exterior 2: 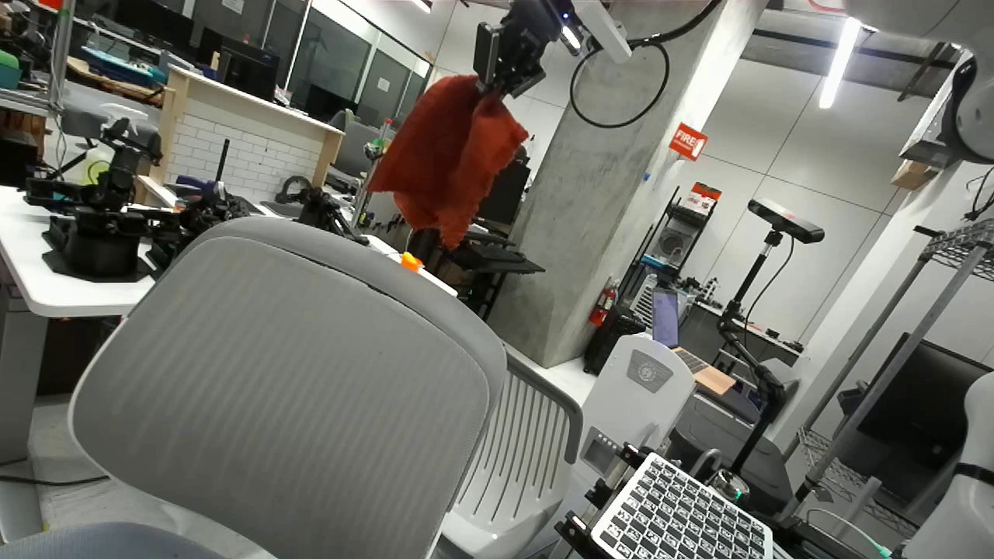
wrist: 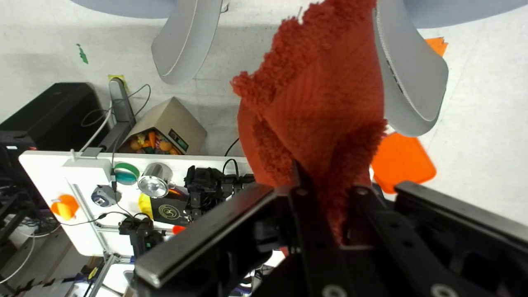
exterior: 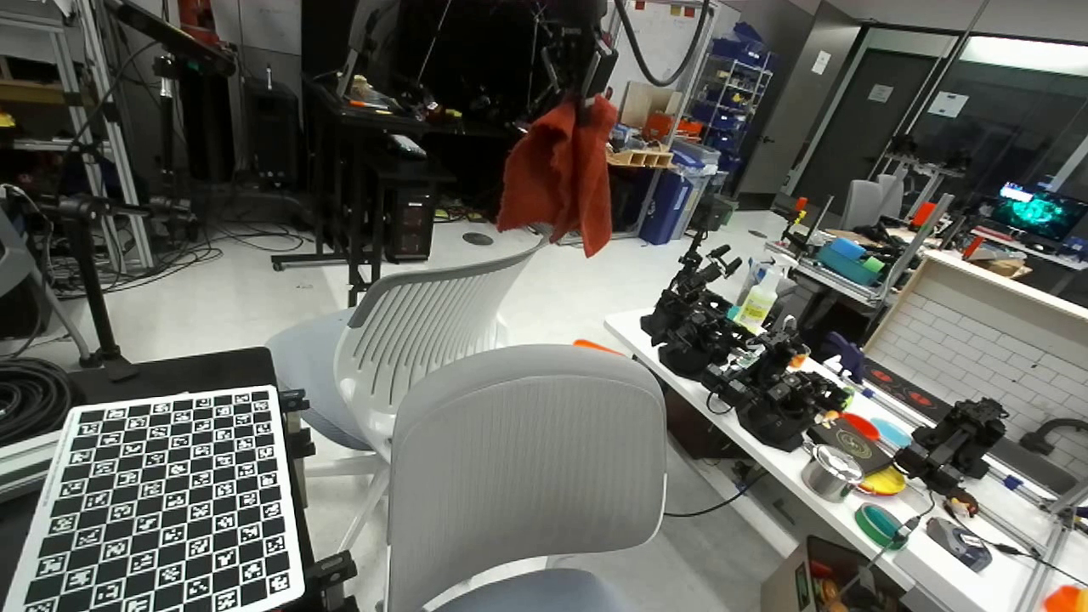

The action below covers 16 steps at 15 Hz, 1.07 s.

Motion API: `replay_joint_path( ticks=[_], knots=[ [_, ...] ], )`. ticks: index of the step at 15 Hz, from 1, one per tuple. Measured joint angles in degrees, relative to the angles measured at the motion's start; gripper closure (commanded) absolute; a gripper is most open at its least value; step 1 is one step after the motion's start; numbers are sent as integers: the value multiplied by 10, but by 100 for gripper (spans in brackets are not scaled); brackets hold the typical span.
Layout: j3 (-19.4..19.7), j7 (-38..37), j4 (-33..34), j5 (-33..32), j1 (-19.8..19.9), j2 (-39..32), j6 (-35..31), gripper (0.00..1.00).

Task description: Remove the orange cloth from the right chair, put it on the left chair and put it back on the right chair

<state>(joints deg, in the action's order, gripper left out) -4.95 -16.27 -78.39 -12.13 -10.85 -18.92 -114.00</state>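
The orange cloth (exterior: 557, 174) hangs limp from my gripper (exterior: 583, 109) in both exterior views (exterior 2: 443, 155). My gripper (exterior 2: 491, 87) is shut on its upper part. In the wrist view the cloth (wrist: 321, 103) droops out between the fingers (wrist: 328, 194). The right chair (exterior: 527, 459), smooth and grey, stands nearest the camera in both exterior views (exterior 2: 287, 380). The left chair (exterior: 433, 327), with ribs, stands beside it and is partly hidden in an exterior view (exterior 2: 516, 442). The cloth hangs above the chair backs; whether it touches the ribbed back I cannot tell.
A white bench (exterior: 748, 459) with black robot arms stands beside the chairs. A checkered board (exterior: 170, 501) lies on the other side. The wrist view shows a flat orange item (wrist: 402, 163) on the floor and a box of toys (wrist: 173, 128).
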Motion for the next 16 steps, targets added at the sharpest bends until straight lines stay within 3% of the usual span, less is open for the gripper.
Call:
replay_joint_path(
  ticks=[16],
  knots=[
    [-4, -1, -3, -1, -71, -53, 0, 97]
  ],
)
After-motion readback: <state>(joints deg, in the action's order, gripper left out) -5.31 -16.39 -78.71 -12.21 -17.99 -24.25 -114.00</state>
